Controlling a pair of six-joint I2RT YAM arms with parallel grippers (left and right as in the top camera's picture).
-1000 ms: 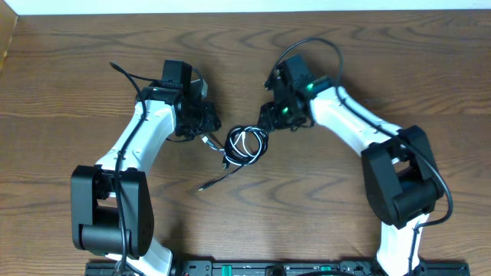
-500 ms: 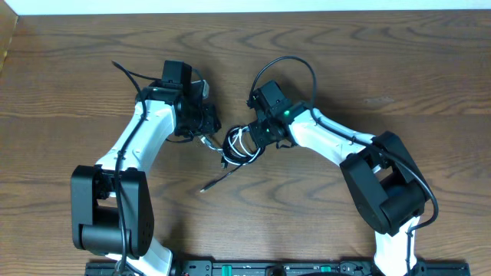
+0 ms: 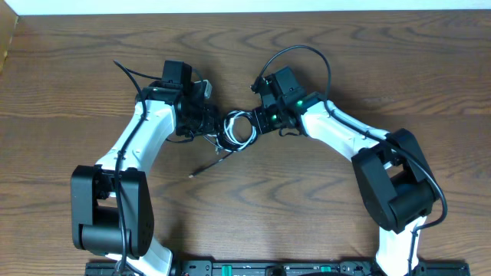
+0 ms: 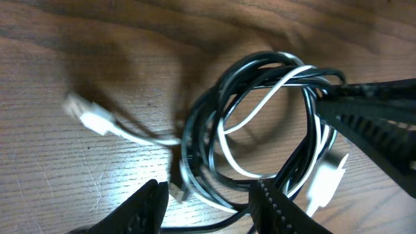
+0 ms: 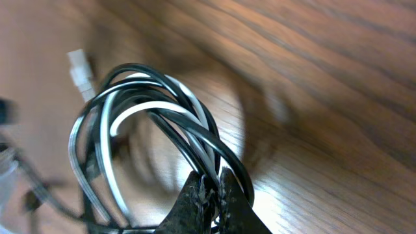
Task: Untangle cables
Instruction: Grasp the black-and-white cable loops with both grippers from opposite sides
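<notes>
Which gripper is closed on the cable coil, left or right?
The right gripper: it is pinched shut on the black and white strands of the cables. The left gripper has its jaws apart.

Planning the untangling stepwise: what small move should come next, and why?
Probably close the left gripper on the strands between its fingers. The right gripper is shut on the cable bundle, while the left stands open at its other side; a second hold would let them pull apart.
</notes>
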